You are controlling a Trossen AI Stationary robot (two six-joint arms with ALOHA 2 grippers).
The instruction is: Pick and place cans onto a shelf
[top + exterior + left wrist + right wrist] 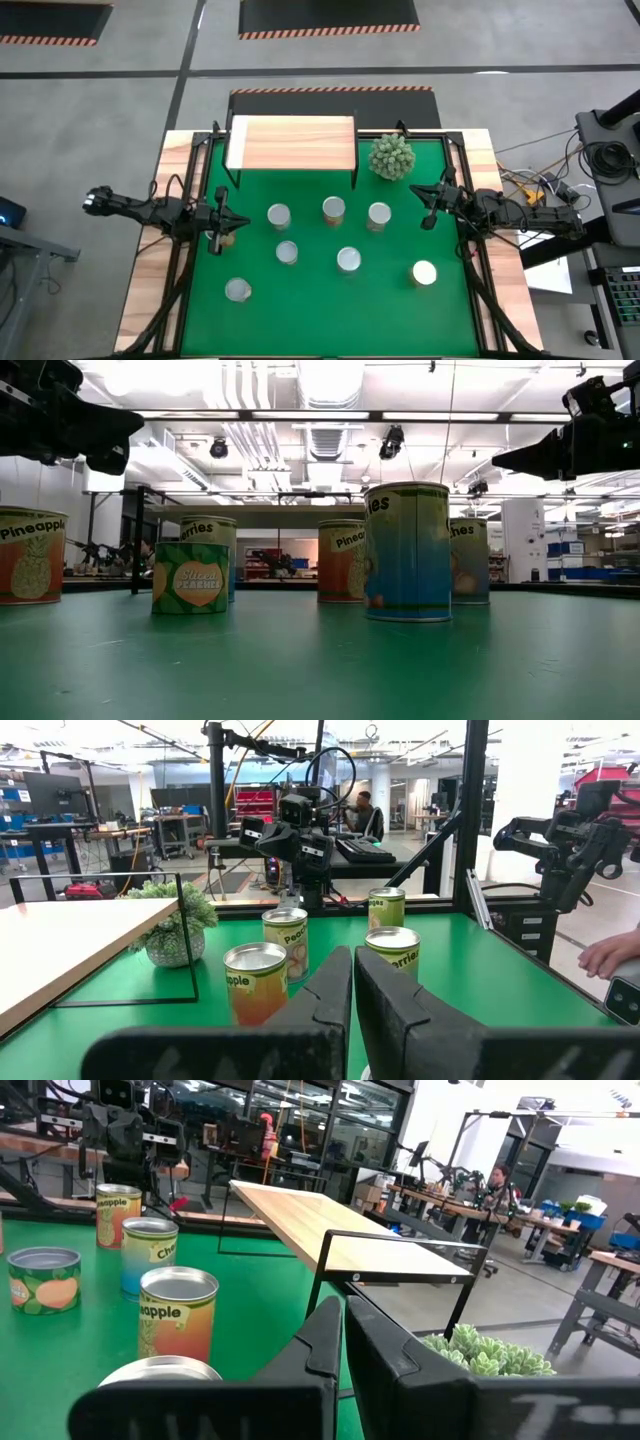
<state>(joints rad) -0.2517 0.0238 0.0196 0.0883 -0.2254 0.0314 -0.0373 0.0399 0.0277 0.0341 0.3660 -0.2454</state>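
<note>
Several cans with silver tops stand upright on the green mat [320, 320], among them one [279, 215] nearest my left gripper and one [379, 214] nearest my right. The wooden shelf [290, 143] stands on thin black legs at the mat's far edge with nothing on it. My left gripper [238, 222] hovers shut at the mat's left edge, pointing level toward the cans [255, 982]. My right gripper [426, 205] hovers shut at the right edge, pointing level past a can [177, 1312] and the shelf [330, 1230].
A spiky green plant [391, 156] sits beside the shelf's right end. Black frame rails [190, 270] run along the mat's left and right sides. A person's hand [610, 955] shows beyond the table's near edge. Bare mat lies between the cans and the near edge.
</note>
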